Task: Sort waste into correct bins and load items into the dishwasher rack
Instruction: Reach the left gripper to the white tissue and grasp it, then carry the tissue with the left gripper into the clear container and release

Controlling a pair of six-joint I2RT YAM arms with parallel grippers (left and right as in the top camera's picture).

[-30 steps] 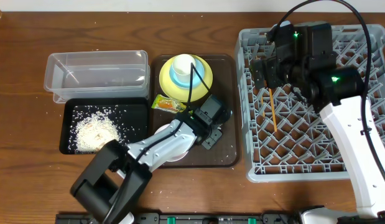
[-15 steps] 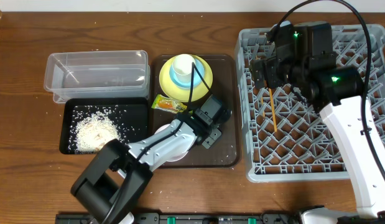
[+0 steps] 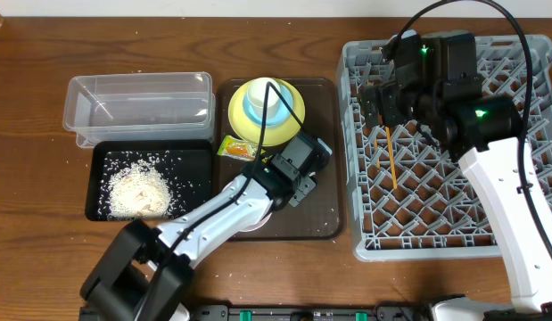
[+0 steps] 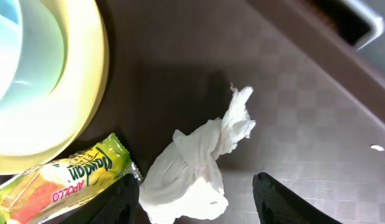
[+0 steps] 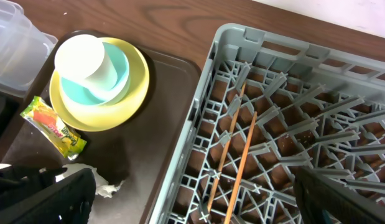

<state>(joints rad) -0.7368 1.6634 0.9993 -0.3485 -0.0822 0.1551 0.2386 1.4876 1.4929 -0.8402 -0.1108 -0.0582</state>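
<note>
a: item one, crumpled white tissue [image 4: 204, 146]. location?
b: on the brown serving tray [image 4: 316, 124], just beside the snack wrapper [image 4: 61, 183], near the rim of the yellow plate [image 4: 74, 106]. lying loose, nothing touching it.
a: change on record?
b: left gripper [image 4: 195, 186]. its jaws stand wider than a second ago, and its arm has stretched further across the tray. the fingers [image 4: 120, 199] now sit one on each side of the tissue, clear of it. wide, holding nothing.
a: meaning for the sort?
b: tissue bracketed, not taken. judged: a descent and a close come next, then a carry to a bin. thin paper, so the pads likely need to reach the tray surface or they pinch air.
a: bins?
b: black tray [image 3: 95, 169] holds the rice scraps [image 3: 137, 189]. clear tub [image 3: 137, 85] behind it shows nothing inside. wrapper also unsorted.
a: rack side, any change?
b: none. right gripper [image 3: 380, 102] hangs wide and empty over the dishwasher rack [image 3: 436, 241], same place as before. chopsticks [image 5: 232, 149] lie in the rack. white cup [image 5: 80, 55] sits in the blue bowl [image 5: 117, 78] on the plate, not yet loaded. all of it on the wooden counter [image 3: 26, 232].
</note>
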